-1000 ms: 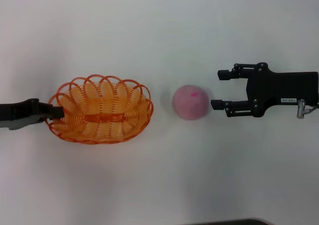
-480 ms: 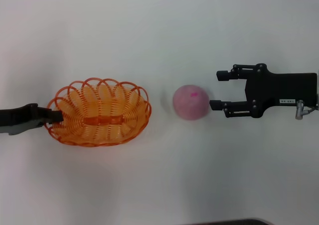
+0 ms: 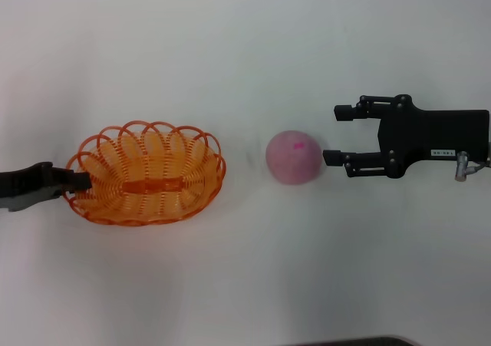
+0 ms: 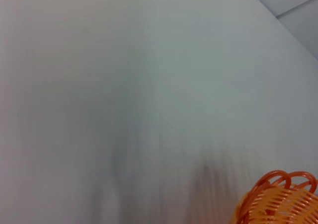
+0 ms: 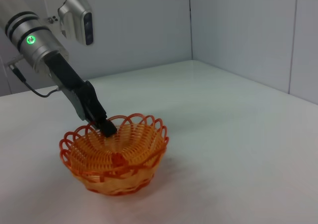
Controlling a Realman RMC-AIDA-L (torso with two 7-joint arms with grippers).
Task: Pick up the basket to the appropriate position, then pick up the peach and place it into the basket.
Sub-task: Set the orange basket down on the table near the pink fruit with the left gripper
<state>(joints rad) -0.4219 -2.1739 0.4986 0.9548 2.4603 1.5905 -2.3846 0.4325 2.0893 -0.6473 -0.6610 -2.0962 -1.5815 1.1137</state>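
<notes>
At left of centre in the head view the left gripper point(image 3: 77, 182) grips the rim of the basket point(image 3: 146, 173), placement seemingly unfinished, while the peach point(image 3: 293, 156) waits untouched on the table point(image 3: 245, 47) at centre-right, just beside the spread-fingered right gripper point(image 3: 338, 135).

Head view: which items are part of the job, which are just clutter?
Job:
basket, held at its rim by the left gripper
peach, loose on the table
right gripper, open beside the peach

Clutter:
none visible; only the white table
</notes>
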